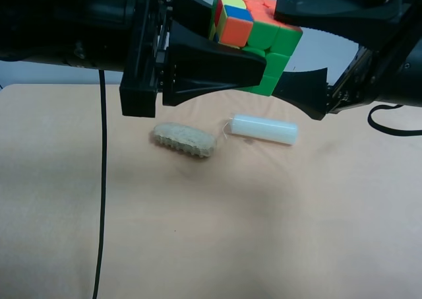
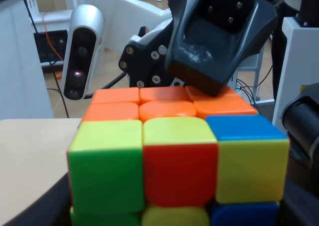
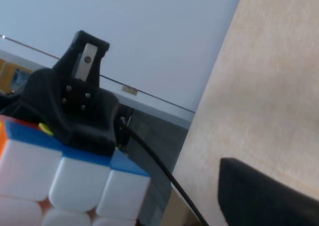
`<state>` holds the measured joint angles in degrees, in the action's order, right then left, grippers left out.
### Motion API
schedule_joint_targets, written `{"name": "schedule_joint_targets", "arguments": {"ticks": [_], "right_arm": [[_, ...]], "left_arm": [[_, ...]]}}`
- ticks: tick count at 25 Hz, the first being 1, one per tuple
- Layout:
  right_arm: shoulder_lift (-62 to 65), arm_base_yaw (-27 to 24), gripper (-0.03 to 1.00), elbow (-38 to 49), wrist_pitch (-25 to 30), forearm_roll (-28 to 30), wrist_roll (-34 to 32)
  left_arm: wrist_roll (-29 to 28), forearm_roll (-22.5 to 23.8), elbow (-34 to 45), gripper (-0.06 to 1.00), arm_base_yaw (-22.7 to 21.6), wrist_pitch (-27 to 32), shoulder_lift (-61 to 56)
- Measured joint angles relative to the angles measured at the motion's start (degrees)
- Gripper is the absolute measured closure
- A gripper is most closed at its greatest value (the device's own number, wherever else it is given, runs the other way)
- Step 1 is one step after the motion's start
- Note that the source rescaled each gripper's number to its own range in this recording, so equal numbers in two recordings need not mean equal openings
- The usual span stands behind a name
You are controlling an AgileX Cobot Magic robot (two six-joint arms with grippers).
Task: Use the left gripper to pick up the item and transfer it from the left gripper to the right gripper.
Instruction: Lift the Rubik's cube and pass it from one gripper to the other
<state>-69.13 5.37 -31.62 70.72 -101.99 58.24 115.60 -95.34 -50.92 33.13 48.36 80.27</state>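
Observation:
The item, a small puzzle cube [image 1: 254, 38], is held high above the tan table [image 1: 277, 220]. The left gripper [image 1: 283, 51], on the arm at the exterior high view's right, has its curved jaws shut on the cube from above and below. The right gripper [image 1: 237, 41], on the bulky arm at that view's left, has its wedge fingers either side of the cube. In the right wrist view a gap shows between the cube [image 3: 65, 186] and my own finger [image 3: 269, 196]. In the left wrist view the cube [image 2: 174, 156] fills the frame, and one right finger [image 2: 214, 41] rests at its orange face.
A tan ridged oblong lump [image 1: 184, 139] and a white cylinder [image 1: 264, 129] lie on the table below the grippers. A black cable [image 1: 101, 193] hangs down at the left. Another cable [image 1: 389, 124] loops at the right edge.

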Motion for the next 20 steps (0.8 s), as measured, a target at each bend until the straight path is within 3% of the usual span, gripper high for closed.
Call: {"name": "schedule_joint_targets", "arguments": {"ticks": [11, 20], "right_arm": [[-0.1, 0.5, -0.03, -3.0, -1.1, 1.3, 0.0], [-4.5, 6.8, -0.03, -4.0, -0.9, 0.6, 1.5]], "left_arm": [[1.0, -2.3, 0.0, 0.93, 0.0, 1.5, 1.4], [3.7, -1.7, 0.0, 0.93, 0.0, 2.0, 2.0]]}}
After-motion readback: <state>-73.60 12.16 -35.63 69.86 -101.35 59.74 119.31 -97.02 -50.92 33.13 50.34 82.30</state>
